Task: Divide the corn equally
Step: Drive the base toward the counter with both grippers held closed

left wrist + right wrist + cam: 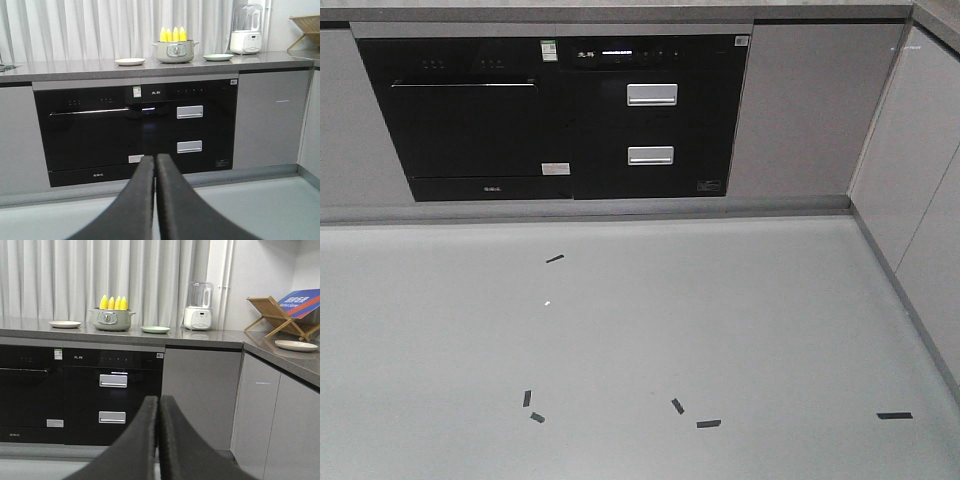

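Observation:
Several yellow cobs of corn (173, 34) (113, 302) stand upright in a pale green pot (173, 52) (112, 319) on the grey counter (75, 67). A white plate (130, 62) (64, 324) lies left of the pot, a green plate (218, 57) (155, 329) right of it. My left gripper (155, 160) is shut with nothing in it, low in front of the cabinets, far from the pot. My right gripper (158, 401) is likewise shut and holds nothing. The front view shows neither corn nor grippers.
Black built-in appliances (555, 115) with silver drawer handles (651, 95) fill the cabinet front. A white blender (199, 305) stands right of the green plate. On the right-hand counter stand a wooden rack (278, 315) and another plate (296, 345). Black tape marks (708, 423) dot the floor.

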